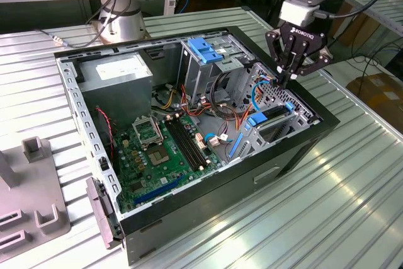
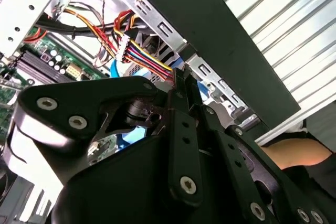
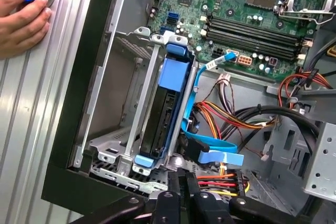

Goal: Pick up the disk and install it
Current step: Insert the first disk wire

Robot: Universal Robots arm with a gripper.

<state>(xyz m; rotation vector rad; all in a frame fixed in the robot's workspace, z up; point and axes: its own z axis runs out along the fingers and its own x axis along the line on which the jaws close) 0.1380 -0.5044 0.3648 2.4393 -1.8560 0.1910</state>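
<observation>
You had the gripper (image 1: 286,82) hanging just above the front drive bay of the open computer case (image 1: 296,149), its fingers (image 3: 185,184) nearly closed and most likely pinching something small. The disk (image 3: 159,124) stood on its edge inside the metal bay (image 3: 113,153), dark casing between blue side rails (image 3: 172,74) – it looked already seated there, or nearly so. In the first wrist view a blue data cable (image 3: 212,150) and a bundle of power wires (image 3: 231,116) lay just beside the disk. I think the danger was here: a fingertip going down could catch the cable, or push the rail crooked so the disk jams. A hand (image 3: 21,17) rested on the table near the case – keep it away.
</observation>
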